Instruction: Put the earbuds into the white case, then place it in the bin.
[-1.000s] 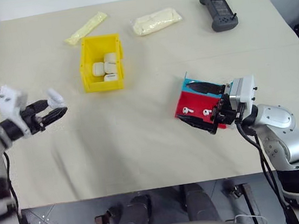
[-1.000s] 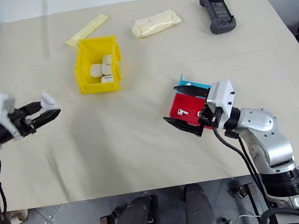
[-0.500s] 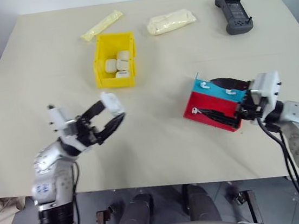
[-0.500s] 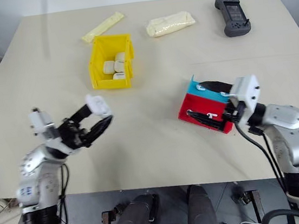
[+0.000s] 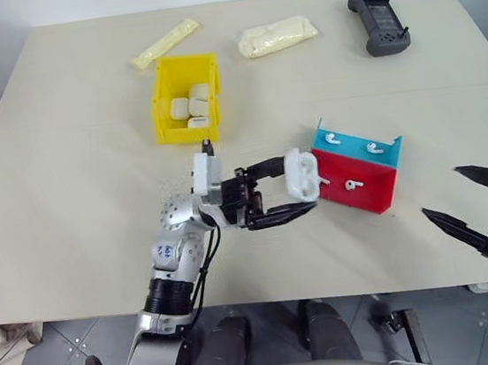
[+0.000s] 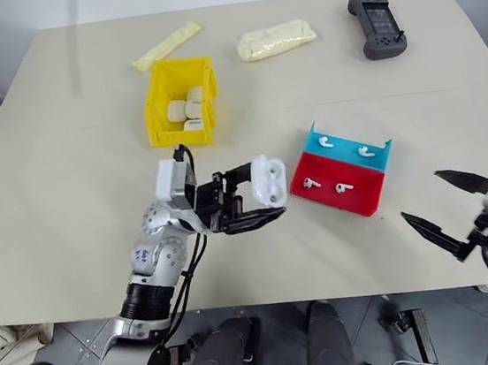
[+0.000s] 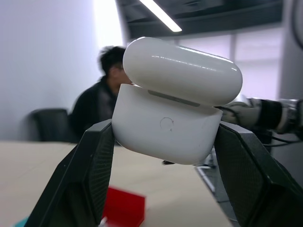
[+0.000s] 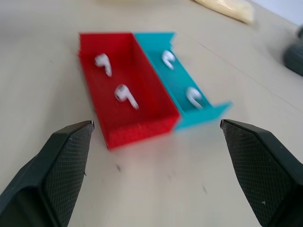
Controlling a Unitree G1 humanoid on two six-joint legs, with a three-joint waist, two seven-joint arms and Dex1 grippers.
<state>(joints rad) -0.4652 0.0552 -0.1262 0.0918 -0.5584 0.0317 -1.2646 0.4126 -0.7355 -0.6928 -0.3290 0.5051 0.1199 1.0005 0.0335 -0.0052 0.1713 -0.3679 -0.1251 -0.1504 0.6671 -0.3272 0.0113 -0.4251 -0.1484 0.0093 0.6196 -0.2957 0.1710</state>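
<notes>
While the left pincer (image 6: pixel 247 195) clamps the slippery white case (image 6: pixel 269 179) by its sides, the right pincer (image 6: pixel 444 209) gapes wide, empty.

A beige table (image 5: pixel 71 221) stands on grey floor tiles (image 5: pixel 76 341) beneath a ceiling striplight (image 7: pixel 161 14).

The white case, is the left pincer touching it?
Touching. In the left wrist view, the white case sits squeezed between both black fingers of the left pincer, its lid flipped up. It hangs above the table.
</notes>
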